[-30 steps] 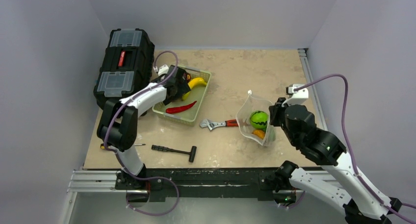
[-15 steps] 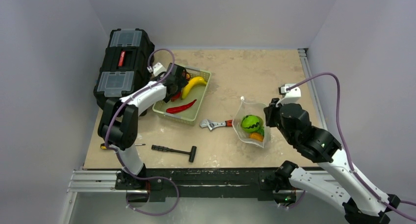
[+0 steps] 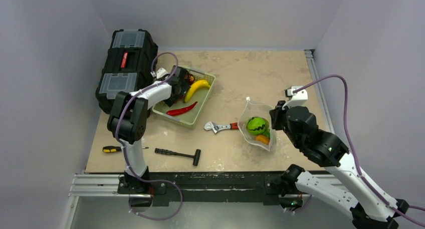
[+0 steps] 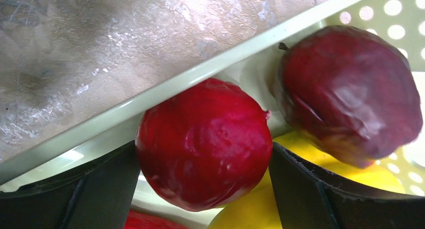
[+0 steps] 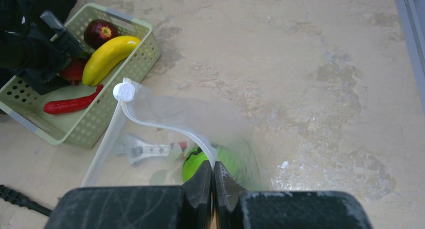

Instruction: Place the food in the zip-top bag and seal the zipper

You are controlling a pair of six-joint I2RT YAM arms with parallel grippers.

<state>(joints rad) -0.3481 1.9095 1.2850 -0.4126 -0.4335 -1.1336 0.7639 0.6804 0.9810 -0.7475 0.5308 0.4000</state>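
My left gripper (image 4: 204, 159) is down inside the pale green perforated plastic basket (image 4: 200, 76) at the far left of the table, and its two dark fingers (image 4: 80, 194) sit against either side of a glossy bright red round toy fruit (image 4: 203, 139), starting to close on it just under the basket's rim. Beside that fruit lies a darker red apple-like toy (image 4: 348, 93), both resting beside the yellow toy banana (image 3: 197, 88), and a long red toy chilli (image 3: 182, 109) lies along the basket floor nearer to me. My right gripper (image 5: 213, 181) has its fingertips pressed together on the mouth edge of the clear soft zip-top bag (image 5: 165, 116), pinching the thin zipper strip (image 5: 160, 123) so that the mouth hangs open towards the basket. The small round white tab (image 5: 124, 92) sits at the far end of that strip. The bag rests on the beige tabletop (image 3: 250, 73) to the right of centre, well apart from the basket, and holds a round green toy with a dark zigzag band (image 3: 256, 125) and a small orange piece (image 3: 262, 138) just below it. A red-handled adjustable wrench (image 3: 220, 126) lies just beside the bag, between it and the basket. A black hammer (image 3: 178, 154) and a yellow-handled screwdriver (image 3: 113, 149) lie near the front edge, and a black toolbox (image 3: 125, 63) stands at the far left.
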